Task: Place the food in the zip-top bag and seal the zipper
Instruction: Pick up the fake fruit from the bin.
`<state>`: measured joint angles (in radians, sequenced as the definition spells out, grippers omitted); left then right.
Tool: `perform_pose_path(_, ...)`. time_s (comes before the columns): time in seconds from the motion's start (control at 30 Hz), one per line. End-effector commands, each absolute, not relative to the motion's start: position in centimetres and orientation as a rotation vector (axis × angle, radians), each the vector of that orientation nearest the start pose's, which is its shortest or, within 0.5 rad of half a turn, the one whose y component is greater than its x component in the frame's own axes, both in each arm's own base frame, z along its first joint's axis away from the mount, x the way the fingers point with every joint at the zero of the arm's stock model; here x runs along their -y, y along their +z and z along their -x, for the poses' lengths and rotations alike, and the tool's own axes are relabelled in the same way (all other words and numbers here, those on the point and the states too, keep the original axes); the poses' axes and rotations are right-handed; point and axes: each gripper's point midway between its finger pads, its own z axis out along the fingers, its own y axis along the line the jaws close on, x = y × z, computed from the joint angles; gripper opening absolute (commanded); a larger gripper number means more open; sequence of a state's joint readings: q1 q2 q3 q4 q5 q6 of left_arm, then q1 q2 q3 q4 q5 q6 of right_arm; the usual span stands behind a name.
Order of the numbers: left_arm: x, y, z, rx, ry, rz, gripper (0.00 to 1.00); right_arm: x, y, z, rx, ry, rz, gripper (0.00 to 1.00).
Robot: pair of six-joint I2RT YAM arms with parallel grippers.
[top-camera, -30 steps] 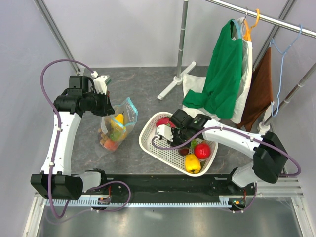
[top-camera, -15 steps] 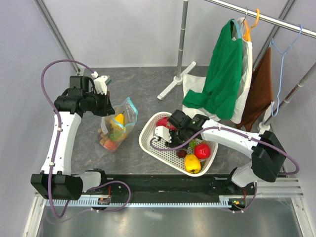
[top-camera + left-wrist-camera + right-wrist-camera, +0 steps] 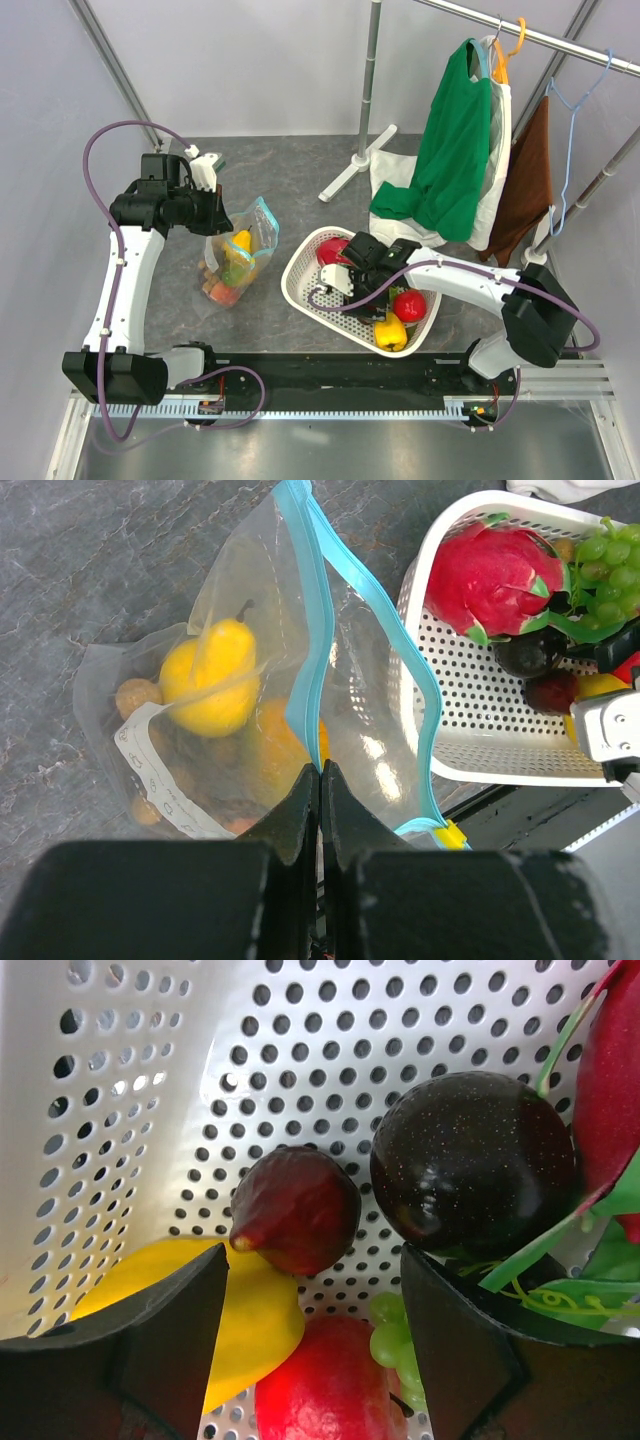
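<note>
You are viewing a dark grey marbled table sitting between pale walls, with a clothes rack at the back carrying a green shirt and a brown cloth. A white perforated basket is lying right of centre. The zip-top bag is standing to the left of it, clear and crumpled, mouth gaping upward. It is holding the food: a yellow pear-shaped piece, an orange piece and small brown berries. Your left gripper is pinching the teal zipper, jaws fully together. Your right gripper is hanging inside the basket with fingers spread, a maroon fig lying between them beside a dark plum.
</note>
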<state>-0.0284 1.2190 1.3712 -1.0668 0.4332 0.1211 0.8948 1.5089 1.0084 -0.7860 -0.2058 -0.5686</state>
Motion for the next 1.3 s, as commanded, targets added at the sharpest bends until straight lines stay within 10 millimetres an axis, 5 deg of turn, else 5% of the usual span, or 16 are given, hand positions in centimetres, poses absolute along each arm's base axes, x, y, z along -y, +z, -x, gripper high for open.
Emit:
perform_pose_path(0.0,8.2,25.5,-27.5,-2.357,-0.524,-0.373,0.02,-23.6,5.2,-17.0,-2.135,0.356,1.907,0.77)
perform_pose_path(0.27,8.2,25.3,-27.5,-2.361,-0.522,-0.374,0.02,-24.5,3.5,-16.7,-2.198,0.419,1.849,0.75)
perform_pose_path(0.37,8.2,25.2,-27.4,-2.362,-0.522,-0.375,0.02,-24.9,4.1,-17.0,-2.187,0.423,1.827,0.65)
perform_pose_path(0.5,8.2,25.3,-27.4,-2.359,-0.519,-0.377,0.02,-25.5,7.1,-17.1,-2.148,0.457,1.793,0.39)
perform_pose_path(0.67,8.3,25.3,-27.4,-2.358,-0.529,-0.377,0.02,-26.7,12.9,-16.8,-2.065,0.545,1.748,0.31)
perform_pose_path(0.87,8.3,25.1,-27.1,-2.361,-0.529,-0.379,0.02,-32.9,21.3,-17.8,-1.928,0.803,1.603,0.29)
perform_pose_path(1.03,8.5,25.0,-26.9,-2.362,-0.548,-0.382,0.02,-39.2,29.9,-22.9,-1.706,0.847,1.371,0.31)
perform_pose_path(1.2,8.6,25.8,-27.1,-2.347,-0.557,-0.378,0.02,-44.0,30.7,-26.7,-1.68,0.9,1.239,0.3)
perform_pose_path(1.27,8.8,26.3,-27.1,-2.34,-0.57,-0.366,0.02,-45.6,28.9,-27.7,-1.697,0.92,1.239,0.29)
